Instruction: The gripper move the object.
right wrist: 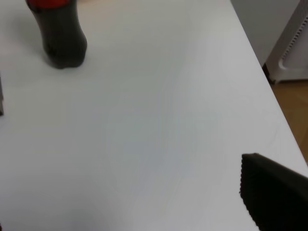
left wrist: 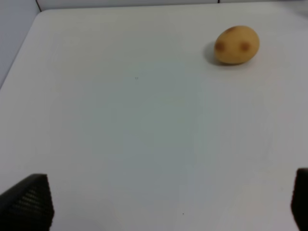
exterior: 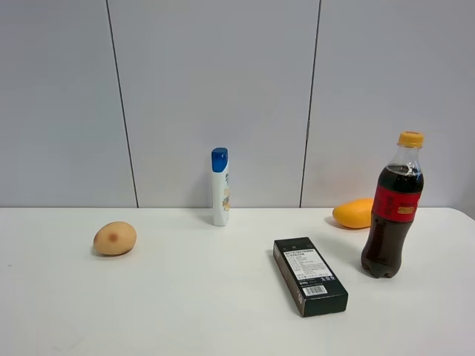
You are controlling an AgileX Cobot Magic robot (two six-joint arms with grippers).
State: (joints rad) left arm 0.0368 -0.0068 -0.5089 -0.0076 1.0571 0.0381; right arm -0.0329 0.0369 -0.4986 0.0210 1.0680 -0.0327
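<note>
The object, a tall cola bottle (exterior: 392, 208) with a red label and a yellow-orange cap, stands upright at the right of the white table (exterior: 185, 311). Its dark lower part (right wrist: 60, 38) shows in the right wrist view, well away from my right gripper (right wrist: 130, 202). Only one black finger (right wrist: 272, 195) of that gripper is in frame, and its jaws stand wide open over bare table. My left gripper (left wrist: 164, 197) is open too, with a fingertip (left wrist: 29, 199) at each lower corner and nothing between them. Neither gripper appears in the exterior high view.
A tan potato-like thing (exterior: 115, 238) (left wrist: 236, 44) lies at the left. A white bottle (exterior: 220, 187) with a blue cap stands at the back centre. A black box (exterior: 309, 275) lies left of the cola bottle and an orange fruit (exterior: 354, 213) behind it. The table's right edge (right wrist: 262, 91) is near.
</note>
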